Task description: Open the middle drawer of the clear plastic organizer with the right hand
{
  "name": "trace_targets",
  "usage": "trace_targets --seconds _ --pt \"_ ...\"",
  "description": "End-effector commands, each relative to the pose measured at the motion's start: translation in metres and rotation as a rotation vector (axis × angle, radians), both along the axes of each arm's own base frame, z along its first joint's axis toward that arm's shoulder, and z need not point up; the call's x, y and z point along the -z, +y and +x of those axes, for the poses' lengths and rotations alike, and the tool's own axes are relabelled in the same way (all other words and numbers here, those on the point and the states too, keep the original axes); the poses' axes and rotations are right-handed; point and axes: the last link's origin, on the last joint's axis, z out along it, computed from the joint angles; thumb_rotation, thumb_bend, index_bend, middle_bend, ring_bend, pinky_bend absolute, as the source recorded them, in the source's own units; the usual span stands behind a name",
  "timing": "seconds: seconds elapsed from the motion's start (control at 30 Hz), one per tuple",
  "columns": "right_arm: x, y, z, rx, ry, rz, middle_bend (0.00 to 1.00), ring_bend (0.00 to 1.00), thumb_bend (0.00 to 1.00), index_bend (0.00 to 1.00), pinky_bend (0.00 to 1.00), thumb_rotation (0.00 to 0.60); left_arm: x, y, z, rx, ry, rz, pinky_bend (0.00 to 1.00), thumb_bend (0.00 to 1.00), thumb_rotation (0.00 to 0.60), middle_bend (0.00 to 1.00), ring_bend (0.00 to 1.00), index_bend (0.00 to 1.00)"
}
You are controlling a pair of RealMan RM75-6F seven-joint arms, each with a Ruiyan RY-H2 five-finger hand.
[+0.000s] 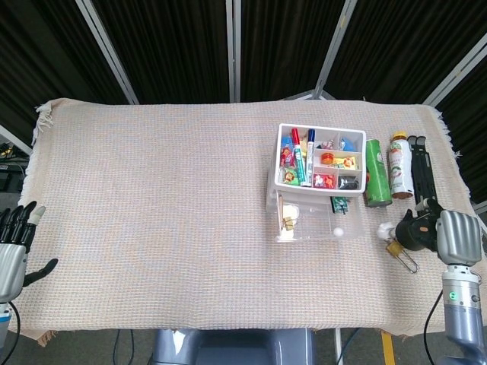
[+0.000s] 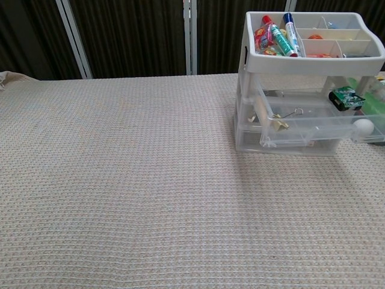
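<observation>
A: Where do we find the clear plastic organizer [image 1: 316,179]?

B: On the woven table cloth [image 1: 152,198], toward its right side. We see its middle drawer [image 2: 316,123] pulled out forward, a white ball inside it.

A: And our hands?

B: The right hand [image 1: 455,237] is well right of the organizer, beside a black round object [image 1: 415,230]; whether its fingers are spread or closed we cannot tell. The left hand [image 1: 11,251] is far left of the organizer, fingers spread, holding nothing.
</observation>
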Motion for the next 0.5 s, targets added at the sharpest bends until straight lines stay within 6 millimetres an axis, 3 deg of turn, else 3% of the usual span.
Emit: trace_targets --seconds 0.03,0.13,0.2,0.27,0.37,0.43,0.5 --pt "0.001 0.001 -0.001 -0.003 0.004 0.000 0.73 0.78 0.17 0.36 0.63 0.600 0.000 0.000 0.000 0.000 -0.002 0.002 0.00 0.17 0.600 0.00 0.00 0.00" --pt "0.001 0.003 -0.002 -0.009 0.003 -0.002 0.59 0.66 0.17 0.30 0.60 0.600 -0.001 0.000 -0.001 -0.001 -0.003 0.003 0.00 0.17 0.600 0.00 0.00 0.00" --pt "0.001 0.005 -0.001 -0.022 0.006 -0.009 0.47 0.52 0.17 0.26 0.52 0.600 -0.001 0.000 -0.001 -0.005 -0.005 0.003 0.00 0.17 0.600 0.00 0.00 0.00" --pt "0.000 0.012 0.000 -0.053 0.017 -0.013 0.26 0.30 0.16 0.15 0.37 0.600 -0.002 0.000 -0.003 -0.011 -0.007 0.005 0.00 0.17 0.600 0.00 0.00 0.00" --pt "0.002 0.025 0.001 -0.123 0.028 0.000 0.04 0.05 0.15 0.02 0.13 0.600 -0.002 0.001 -0.004 -0.014 -0.008 0.007 0.00 0.17 0.600 0.00 0.00 0.00" --pt "0.003 0.032 0.000 -0.180 0.042 0.018 0.00 0.00 0.14 0.00 0.02 0.600 -0.002 0.001 -0.004 -0.015 -0.009 0.006 0.00 0.17 0.600 0.00 0.00 0.00" --pt "0.003 0.039 -0.004 -0.225 0.084 0.042 0.00 0.00 0.11 0.00 0.00 0.600 -0.002 0.000 -0.005 -0.016 -0.004 0.002 0.00 0.17 0.600 0.00 0.00 0.00"
